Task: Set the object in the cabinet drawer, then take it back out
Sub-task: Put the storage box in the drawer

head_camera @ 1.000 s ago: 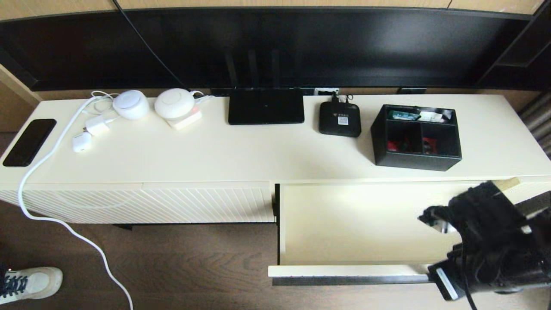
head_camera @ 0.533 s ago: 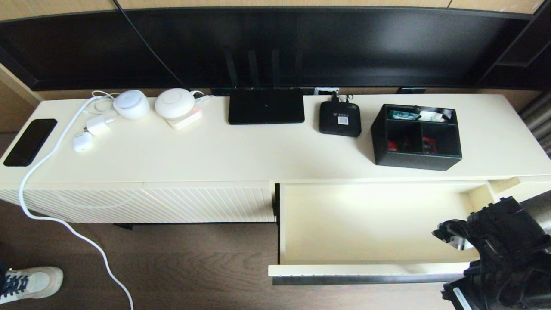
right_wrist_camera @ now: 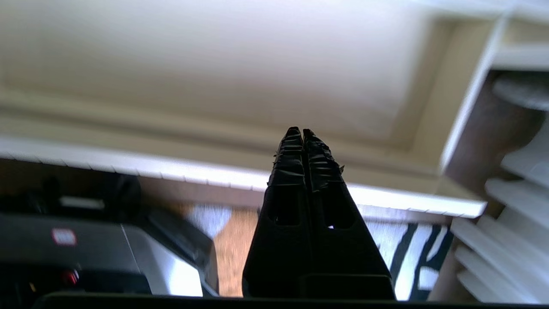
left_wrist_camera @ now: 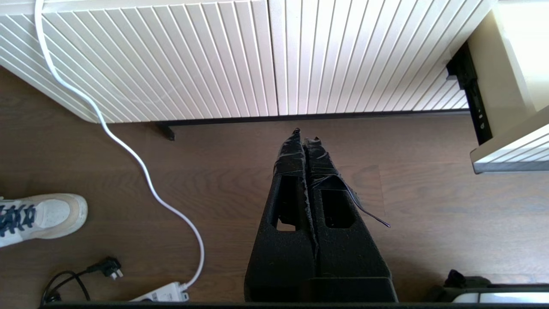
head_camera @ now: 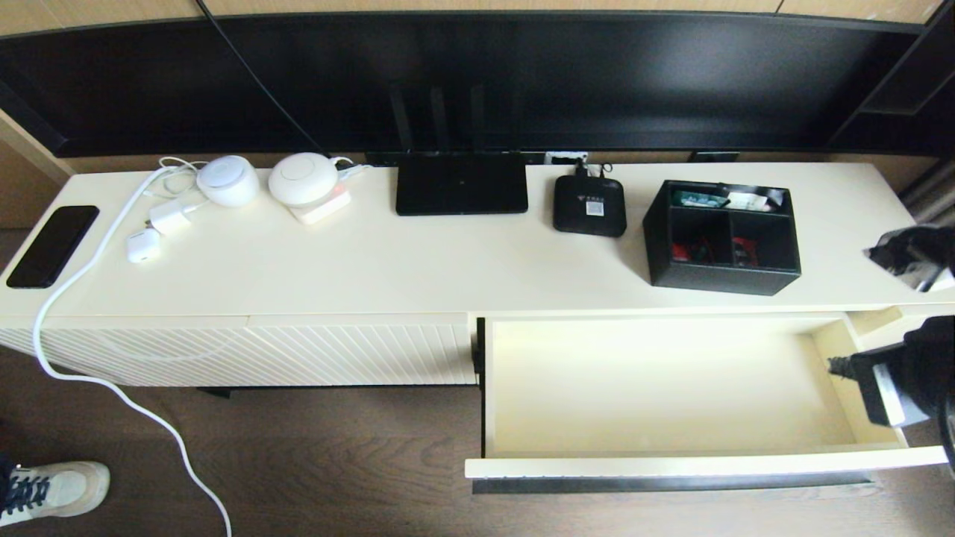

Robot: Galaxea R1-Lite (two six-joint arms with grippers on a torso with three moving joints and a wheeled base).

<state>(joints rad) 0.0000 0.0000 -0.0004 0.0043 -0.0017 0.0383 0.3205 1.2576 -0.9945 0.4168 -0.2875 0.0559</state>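
The object point(head_camera: 722, 237), a black rectangular organizer box with matte walls and three compartments, stood upright on the smooth cream cabinet top point(head_camera: 418, 261), near its right end. One long rear compartment held teal and white items; two square front compartments held small red items. Directly in front of and below it, the cabinet drawer point(head_camera: 671, 384) was pulled fully out, showing a smooth cream interior with nothing in it, a cream front edge and a long dark bar handle point(head_camera: 671, 485) beneath that edge.

The right gripper point(right_wrist_camera: 299, 133) was by the drawer's right end, its two black tape-wrapped fingers pressed together and holding nothing. The left gripper point(left_wrist_camera: 305, 134) hung low over the brown wood-grain floor point(left_wrist_camera: 214, 180) before the ribbed cream panel point(left_wrist_camera: 257, 56), its fingers likewise closed on nothing.

Just beside the box to the left lay a small black square set-top box point(head_camera: 589, 206), then a flat black router point(head_camera: 461, 183) with upright antennas. Further left were two white domed devices point(head_camera: 261, 179), white chargers point(head_camera: 157, 227) and a black phone point(head_camera: 52, 246). A white cable point(head_camera: 82, 313) trailed to the floor near a white shoe point(head_camera: 52, 488).
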